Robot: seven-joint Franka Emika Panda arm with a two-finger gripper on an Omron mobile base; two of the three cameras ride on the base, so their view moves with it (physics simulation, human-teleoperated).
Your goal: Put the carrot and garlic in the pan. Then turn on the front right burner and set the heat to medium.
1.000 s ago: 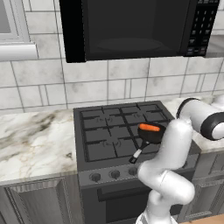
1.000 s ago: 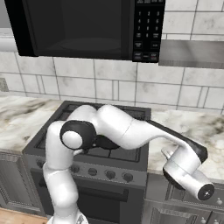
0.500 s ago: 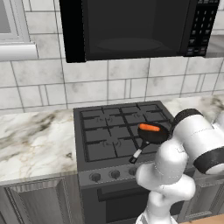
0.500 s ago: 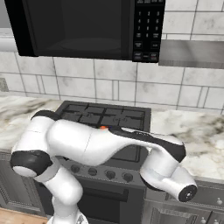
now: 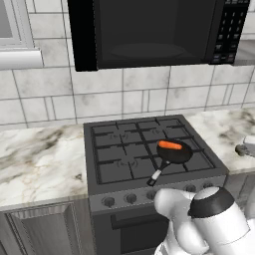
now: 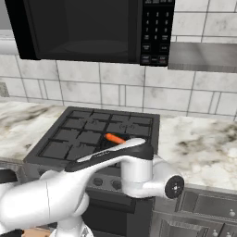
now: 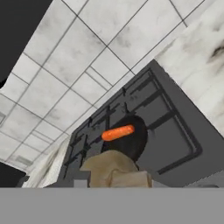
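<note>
already carrot (image 7: 117,132) in pan (image 7: 131,144), beyond garlic (image 7: 114,171) clenched in the claw (image 7: 114,183)

Place: a home kitchen
Evidence: gas stove (image 5: 149,149), microwave (image 5: 154,32) above, tiled wall (image 5: 50,99), marble counter (image 5: 40,159)

Evenly and softly lit rendered scene, no strong directional source, faint sheen on the microwave door (image 5: 149,35), only weak shadows beneath it, coarse and slightly blurred textures throughout, hand view steeply tilted, tan shape at its bottom edge (image 7: 116,173) soft and out of focus
</note>
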